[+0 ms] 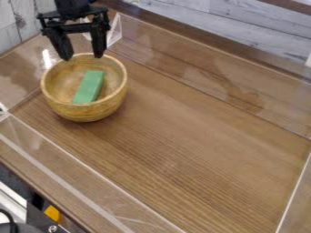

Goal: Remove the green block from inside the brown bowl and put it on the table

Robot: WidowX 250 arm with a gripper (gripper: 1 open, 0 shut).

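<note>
Green block (87, 87) lies in brown bowl (84, 89), below open tool (78, 45).

Lab test bench: wood-grain table (183, 127) fenced by clear acrylic walls (231, 64), robot arm at 11 o'clock.

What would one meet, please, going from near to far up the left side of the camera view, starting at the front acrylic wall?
Front acrylic wall → bare table → brown bowl holding the green block → open gripper above the bowl's far rim.
</note>
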